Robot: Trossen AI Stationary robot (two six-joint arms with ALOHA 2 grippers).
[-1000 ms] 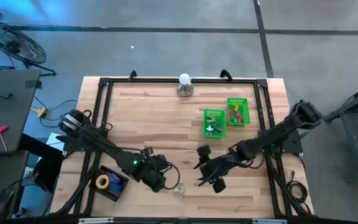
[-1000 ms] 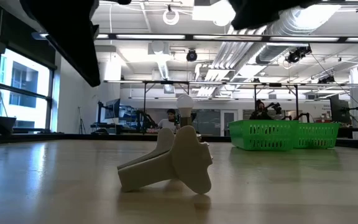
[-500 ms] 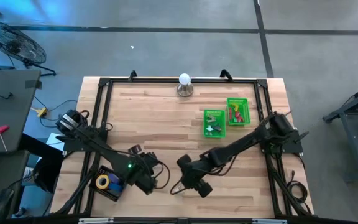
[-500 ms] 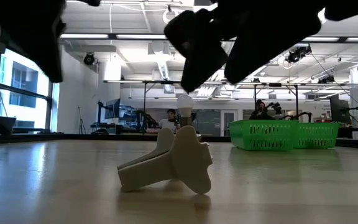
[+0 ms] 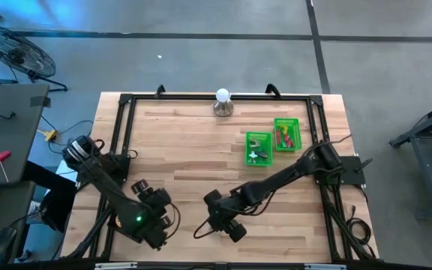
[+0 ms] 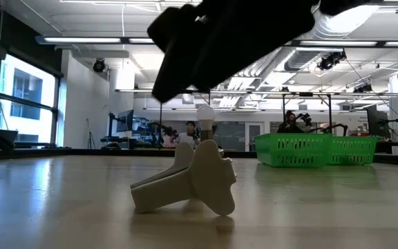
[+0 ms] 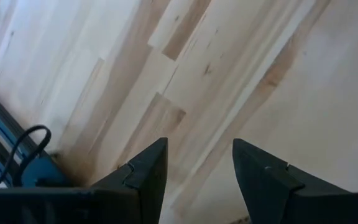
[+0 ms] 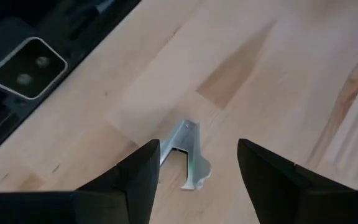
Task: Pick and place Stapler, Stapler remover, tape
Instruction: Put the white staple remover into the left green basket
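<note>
The right gripper (image 8: 194, 171), fingers apart and empty, hovers over the small pale stapler remover (image 8: 188, 155), partly hiding it. The left gripper (image 7: 197, 171), also parted, holds nothing.

The staple remover (image 8: 188, 157) lies on the table (image 5: 201, 142) near its front edge, directly below the right gripper (image 5: 217, 226). The left gripper (image 5: 154, 229) is to its left, near the front left corner. Two bins (image 5: 259, 148) sit side by side toward the back right. A bulb (image 5: 223, 96) stands at the back edge.
</note>
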